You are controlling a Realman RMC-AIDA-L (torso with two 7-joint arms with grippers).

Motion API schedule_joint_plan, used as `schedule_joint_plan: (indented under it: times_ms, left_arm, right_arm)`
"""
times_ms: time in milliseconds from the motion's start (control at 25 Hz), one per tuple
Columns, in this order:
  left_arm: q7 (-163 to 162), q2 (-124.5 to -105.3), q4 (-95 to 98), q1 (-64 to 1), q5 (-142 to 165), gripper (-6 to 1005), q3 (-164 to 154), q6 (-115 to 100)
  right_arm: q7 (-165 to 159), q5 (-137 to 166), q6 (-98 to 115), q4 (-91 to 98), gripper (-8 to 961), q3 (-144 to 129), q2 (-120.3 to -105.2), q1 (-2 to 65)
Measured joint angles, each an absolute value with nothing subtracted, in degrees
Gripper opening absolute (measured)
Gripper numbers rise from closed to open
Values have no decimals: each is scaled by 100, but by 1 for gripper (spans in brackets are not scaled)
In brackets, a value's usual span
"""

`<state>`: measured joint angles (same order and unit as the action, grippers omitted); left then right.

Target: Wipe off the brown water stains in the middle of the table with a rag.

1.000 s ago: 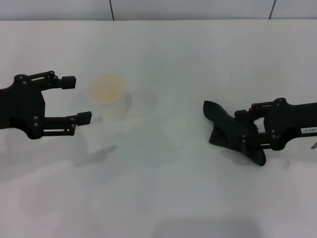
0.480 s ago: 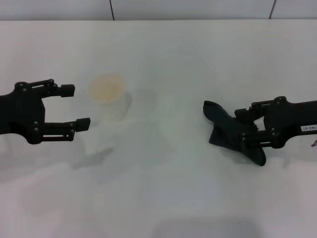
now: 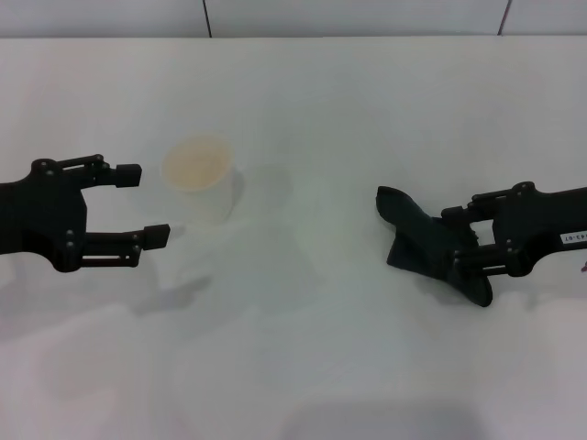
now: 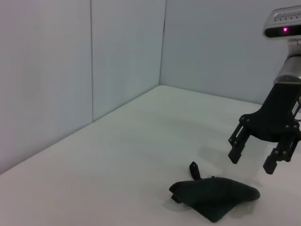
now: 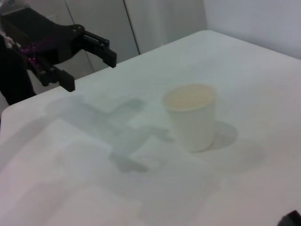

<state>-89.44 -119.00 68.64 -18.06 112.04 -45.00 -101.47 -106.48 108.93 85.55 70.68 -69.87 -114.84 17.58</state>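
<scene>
Head view: showed a black rag point(image 3: 424, 240) lying crumpled on the right side of a glossy white table point(image 3: 312, 367), well apart from everything on the left. Caught the right gripper point(image 3: 455, 241) reaching in from the right edge, over the near-right part of the rag, fingers spread to either side of the cloth's folds. Placed the left gripper point(image 3: 143, 203) on the far left, likewise spread wide, gripping nothing, fingertips pointing toward a pale plastic cup point(image 3: 198, 178). Found that cup upright just beside the left gripper but apart from it, a yellowish tint showing inside its rim.

Left wrist view: looked across the table at the rag point(image 4: 214, 196), a dark heap flat on the surface with one small corner sticking up. Pictured the right gripper point(image 4: 251, 162) hanging above the rag, clear of it, fingers parted and pointing down.

Right wrist view: took in the cup point(image 5: 190, 117) standing on the table point(image 5: 70, 188), its shadow falling to one side. Framed the left gripper point(image 5: 89, 71) beyond it, raised off the surface and gaping. Glimpsed only a dark tip of the rag point(image 5: 292, 219) at the corner.
</scene>
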Motion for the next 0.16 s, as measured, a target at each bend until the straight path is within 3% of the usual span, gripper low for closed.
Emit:
schedule_joint_plan:
  times_ms: [160]
  left_arm:
    - [-8946, -11900, 6845, -1823, 11212, 860, -4510, -10151]
  right_arm:
    - [-10650, 10903, 8630, 7077, 636, -6987, -11486, 1758]
